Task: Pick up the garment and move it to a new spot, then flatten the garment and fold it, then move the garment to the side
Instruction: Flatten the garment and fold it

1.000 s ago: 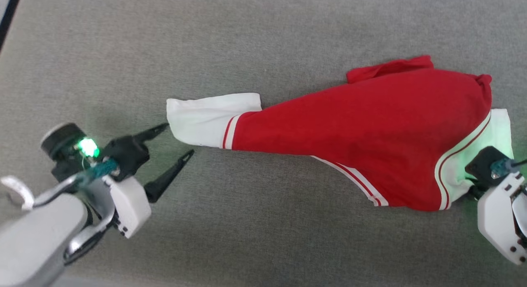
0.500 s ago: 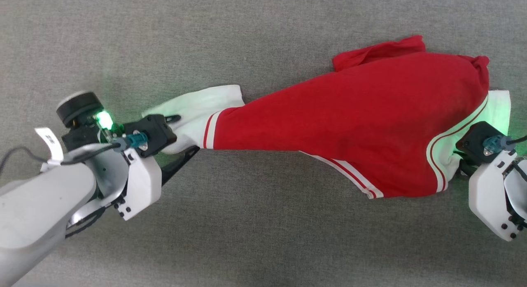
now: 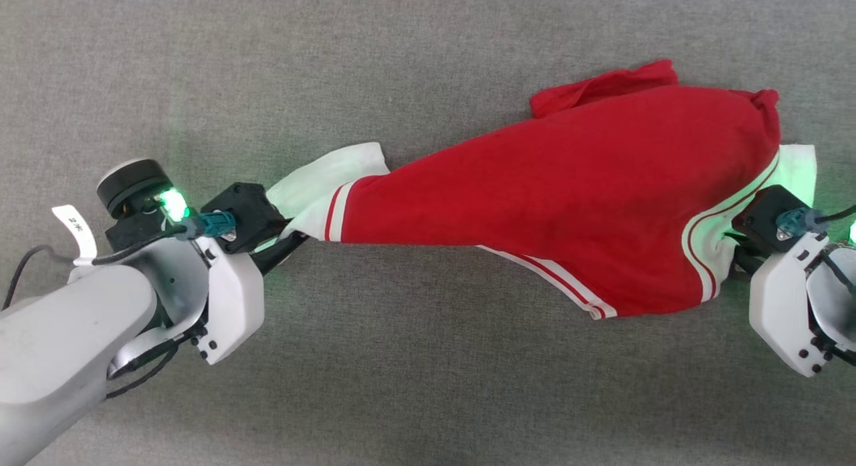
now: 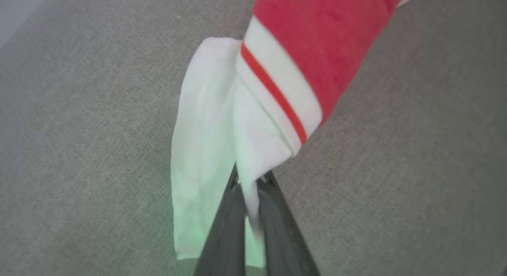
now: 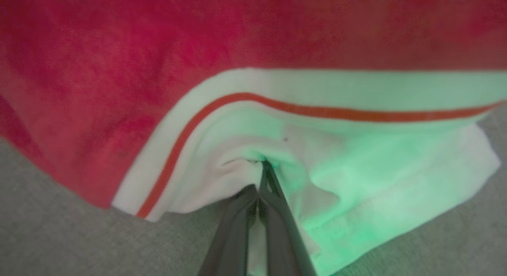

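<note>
Pick-up step in hand. Left gripper (image 4: 250, 185) is closed tight on one white sleeve (image 4: 206, 141), and right gripper (image 5: 261, 181) is closed tight on the opposite sleeve (image 5: 376, 165). The garment (image 3: 548, 205) stretches between them over the grey surface (image 3: 401, 386). Next move calls for raising both evenly, cloth taut.

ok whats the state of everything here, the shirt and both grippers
shirt: pulled into a long bunch between the two grippers, red side up, not flat yet
left gripper: shut on the white sleeve
right gripper: shut on the other white sleeve
</note>
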Motion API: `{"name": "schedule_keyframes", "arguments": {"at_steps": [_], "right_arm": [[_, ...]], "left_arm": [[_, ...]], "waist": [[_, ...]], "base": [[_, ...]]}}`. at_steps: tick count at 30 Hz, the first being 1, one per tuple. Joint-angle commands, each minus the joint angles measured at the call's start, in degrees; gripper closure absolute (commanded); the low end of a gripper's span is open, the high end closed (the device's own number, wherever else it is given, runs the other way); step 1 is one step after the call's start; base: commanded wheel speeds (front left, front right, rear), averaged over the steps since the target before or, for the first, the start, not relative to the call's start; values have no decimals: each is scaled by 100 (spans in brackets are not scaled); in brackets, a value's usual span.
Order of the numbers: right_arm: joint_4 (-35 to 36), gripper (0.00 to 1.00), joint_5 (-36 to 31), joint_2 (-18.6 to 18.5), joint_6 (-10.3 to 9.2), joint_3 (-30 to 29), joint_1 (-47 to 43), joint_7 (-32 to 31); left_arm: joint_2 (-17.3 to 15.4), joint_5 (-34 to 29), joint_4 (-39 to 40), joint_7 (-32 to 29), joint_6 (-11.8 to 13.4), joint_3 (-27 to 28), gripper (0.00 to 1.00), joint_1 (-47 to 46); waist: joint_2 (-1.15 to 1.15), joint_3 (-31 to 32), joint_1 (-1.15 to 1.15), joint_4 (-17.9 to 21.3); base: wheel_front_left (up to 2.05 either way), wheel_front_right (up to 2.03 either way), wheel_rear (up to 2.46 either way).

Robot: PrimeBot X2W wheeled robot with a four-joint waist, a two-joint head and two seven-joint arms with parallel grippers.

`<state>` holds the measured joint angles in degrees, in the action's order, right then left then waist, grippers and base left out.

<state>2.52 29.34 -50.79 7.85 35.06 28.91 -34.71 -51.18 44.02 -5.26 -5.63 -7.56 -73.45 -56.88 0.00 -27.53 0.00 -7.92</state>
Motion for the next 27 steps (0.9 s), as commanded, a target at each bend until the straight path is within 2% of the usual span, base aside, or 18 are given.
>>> {"name": "schedule_keyframes", "arguments": {"at_steps": [1, 5, 8, 15, 16, 22, 27], "right_arm": [[-339, 100, -94, 137, -66, 52, 20, 21], [-387, 100, -73, 197, -64, -13, 28, 185], [-373, 100, 4, 284, -57, -229, 69, 481], [-20, 100, 14, 550, -50, -1260, -158, 1003], [125, 100, -11, 628, -50, -1540, -162, 1029], [251, 100, -119, 949, -50, -2240, 402, 1019], [-290, 100, -160, 1561, -49, -2625, 1575, 981]], "left_arm": [[-34, 88, 16, 9, 15, 10, 100, 91], [-90, 245, 39, 65, 15, 12, 100, 107], [-183, 618, 82, 286, 15, 10, 100, 100], [-391, 1996, 280, 1162, 15, 23, 100, -74], [-397, 2349, 298, 1360, 15, 44, 100, -194], [-155, 3301, 78, 1648, 15, 263, 100, -728], [269, 3991, -744, 1579, 14, 639, 100, -1427]], "waist": [[0, 68, 0, 44], [0, 190, 0, 112], [0, 325, 0, 193], [0, 541, 0, 359], [0, 533, 0, 395], [0, 314, 0, 497], [0, -1, 0, 622]], "base": [[0, 0, 0], [0, 0, 0], [0, 0, 0], [0, 0, 0], [0, 0, 0], [0, 0, 0], [0, 0, 0]]}}
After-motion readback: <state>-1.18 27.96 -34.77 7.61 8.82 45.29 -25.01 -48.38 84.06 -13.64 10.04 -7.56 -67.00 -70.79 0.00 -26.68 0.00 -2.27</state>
